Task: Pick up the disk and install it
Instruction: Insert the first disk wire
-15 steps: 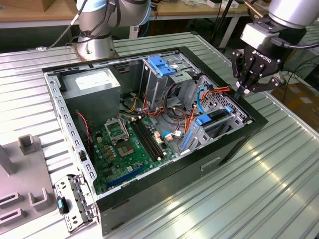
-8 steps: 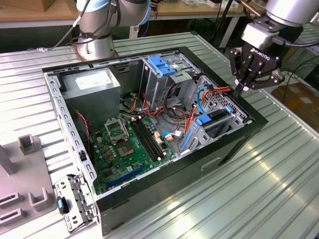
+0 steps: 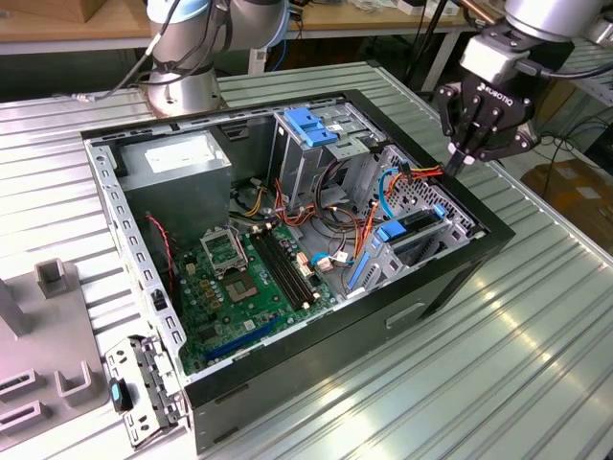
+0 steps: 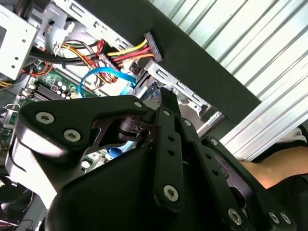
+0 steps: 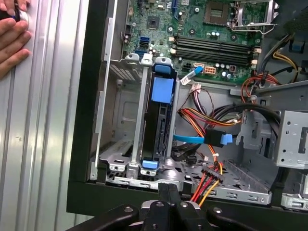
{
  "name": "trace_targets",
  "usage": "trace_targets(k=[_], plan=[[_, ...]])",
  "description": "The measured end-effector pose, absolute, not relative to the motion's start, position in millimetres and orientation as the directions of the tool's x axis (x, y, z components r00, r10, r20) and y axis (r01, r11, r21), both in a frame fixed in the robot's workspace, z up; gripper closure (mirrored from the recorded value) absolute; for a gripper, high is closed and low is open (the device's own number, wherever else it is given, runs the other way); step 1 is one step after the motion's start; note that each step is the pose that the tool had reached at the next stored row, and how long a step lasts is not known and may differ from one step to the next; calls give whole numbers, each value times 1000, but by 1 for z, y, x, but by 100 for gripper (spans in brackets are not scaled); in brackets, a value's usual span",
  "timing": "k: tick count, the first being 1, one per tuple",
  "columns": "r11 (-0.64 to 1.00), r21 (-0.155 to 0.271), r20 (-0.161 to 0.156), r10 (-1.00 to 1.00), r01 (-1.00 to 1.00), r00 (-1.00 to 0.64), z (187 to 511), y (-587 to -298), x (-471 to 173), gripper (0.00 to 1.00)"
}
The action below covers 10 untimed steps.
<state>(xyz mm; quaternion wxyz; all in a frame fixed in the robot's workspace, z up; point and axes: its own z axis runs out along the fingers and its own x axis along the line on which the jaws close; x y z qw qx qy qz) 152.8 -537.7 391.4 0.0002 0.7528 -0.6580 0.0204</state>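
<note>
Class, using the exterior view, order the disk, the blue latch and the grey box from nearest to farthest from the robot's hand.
1. disk, just below the hand.
2. blue latch, atop the cage.
3. grey box, exterior view's left.

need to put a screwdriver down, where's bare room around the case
The ribbed table along the case's black wall is bare, on the exterior view's right. Inside, the bay beside the disk is empty. Crowded: cables past the disk, and the claw above that corner.
</note>
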Motion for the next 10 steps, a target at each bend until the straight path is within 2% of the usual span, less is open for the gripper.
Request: trace_targets(k=[6,10], plan=[[-155,-26,31,-988,-988,154,390,-530,159,89],[-230,-27,31,-973,-973,229,388,-529,160,89]])
